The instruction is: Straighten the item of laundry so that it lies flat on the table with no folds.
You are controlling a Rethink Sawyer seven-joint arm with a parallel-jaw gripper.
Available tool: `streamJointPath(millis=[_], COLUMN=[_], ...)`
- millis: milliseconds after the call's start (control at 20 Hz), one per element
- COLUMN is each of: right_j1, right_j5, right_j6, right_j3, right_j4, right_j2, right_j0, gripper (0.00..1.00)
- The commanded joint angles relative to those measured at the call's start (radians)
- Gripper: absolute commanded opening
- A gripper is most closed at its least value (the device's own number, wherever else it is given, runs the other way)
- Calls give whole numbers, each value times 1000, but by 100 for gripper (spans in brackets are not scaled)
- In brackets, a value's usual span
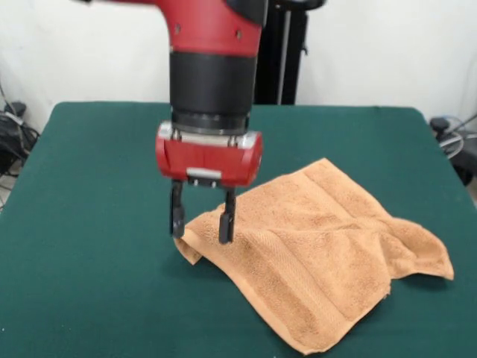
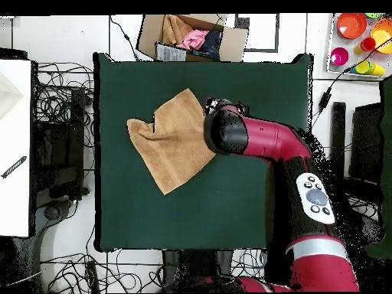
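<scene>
Two black fingers (image 1: 177, 211) of my gripper (image 1: 201, 216) hang parted, holding nothing, well above the near-left corner of the towel (image 1: 313, 261) as the front view shows it. That corner is folded under, below them. From there the towel spreads away to the right across the green table (image 1: 82, 224), one corner flopped and creased at its far right side. From overhead, the cloth (image 2: 172, 142) lies in the table's (image 2: 230, 214) middle area, with the arm's wrist (image 2: 226, 132) over its edge.
</scene>
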Motion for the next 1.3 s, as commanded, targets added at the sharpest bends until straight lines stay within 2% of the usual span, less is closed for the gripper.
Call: streamJointPath(millis=[50,250,400,800,950,1300], right_j1=[129,95,62,41,61,243], right_j5=[-26,73,210,333,301,78], right_j6=[87,130,120,128,128,127], right_j3=[4,-24,-85,-143,-150,-223], right_j4=[-53,6,41,81,73,37], right_j2=[-25,-43,-54,-27,-27,9], right_j0=[34,83,108,123,124,107], gripper=[100,100,100,100,100,100])
